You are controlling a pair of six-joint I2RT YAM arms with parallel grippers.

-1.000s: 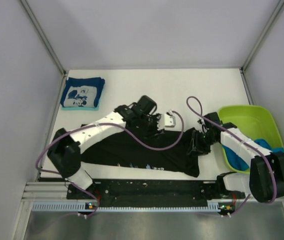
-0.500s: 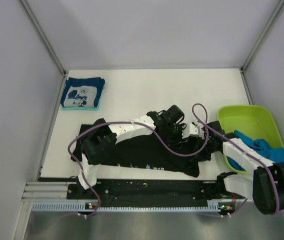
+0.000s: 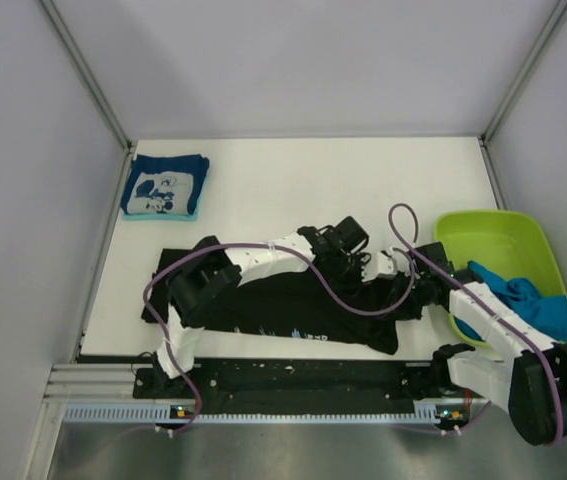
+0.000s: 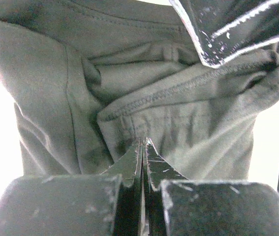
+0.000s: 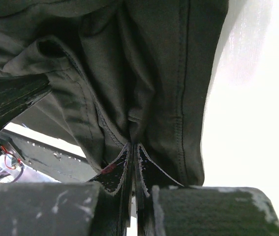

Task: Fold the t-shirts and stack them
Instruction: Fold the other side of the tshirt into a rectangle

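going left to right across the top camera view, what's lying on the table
folded navy t-shirt → black t-shirt → lime-green tub

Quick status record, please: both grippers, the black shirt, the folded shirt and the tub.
left gripper: shut, pinching a bunched fold of the black t-shirt
right gripper: shut on the same shirt, beside a stitched hem
black t-shirt: lying on the near side of the table, bunched at its right end where both grippers meet
navy t-shirt: folded, in the far left corner, apart from both arms
green tub: right side of the table
bright blue shirts: in the tub, unfolded
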